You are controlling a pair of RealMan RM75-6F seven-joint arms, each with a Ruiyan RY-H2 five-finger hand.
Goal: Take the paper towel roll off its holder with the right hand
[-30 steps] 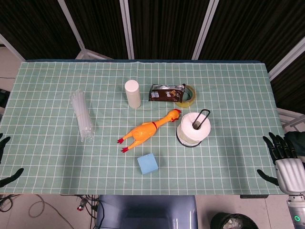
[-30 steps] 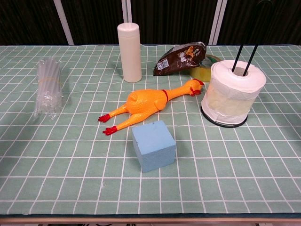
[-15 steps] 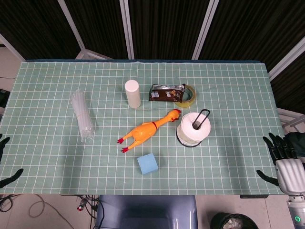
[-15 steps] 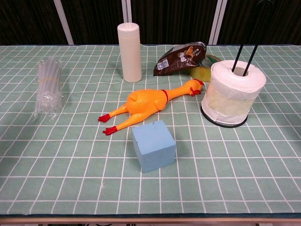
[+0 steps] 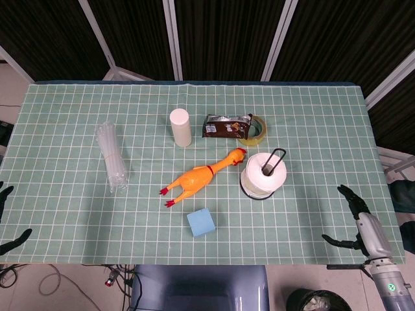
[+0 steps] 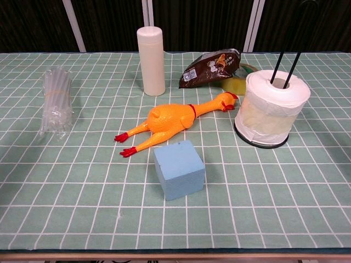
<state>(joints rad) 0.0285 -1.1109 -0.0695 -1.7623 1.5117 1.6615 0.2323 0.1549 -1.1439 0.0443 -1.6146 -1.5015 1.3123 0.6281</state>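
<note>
A white paper towel roll [image 5: 264, 173] stands upright on a black wire holder [image 6: 261, 139] right of the table's centre, with the holder's thin black loop [image 6: 292, 46] rising through the roll's core and well above it. The roll has not been lifted.

The robot's right hand [image 5: 363, 228], silver-backed with black fingers, hovers at the near right edge of the green gridded table [image 5: 311, 116], well apart from the roll. Its fingers are spread and it holds nothing. Only the dark fingertips of the left hand [image 5: 8, 220] show at the near left edge; that hand is spread.

The step in hand looks like the reach toward the roll. To do it well, the right hand should probably approach from the roll's right side, wrap its fingers around the soft middle, then lift straight up until the core passes the top of the tall loop, since tilting early could snag the wire or tip the holder.

Counted on the table:
- one paper towel roll on one holder
- one orange rubber chicken toy [image 5: 201, 177], just left of the roll
- one light blue foam cube [image 6: 179, 169]
- one cream cylindrical bottle [image 5: 180, 127]
- one dark brown snack bag [image 5: 225, 126]
- one yellowish tape roll [image 5: 259, 129]
- one bundle of clear plastic tubes [image 5: 111, 157], far left
</note>
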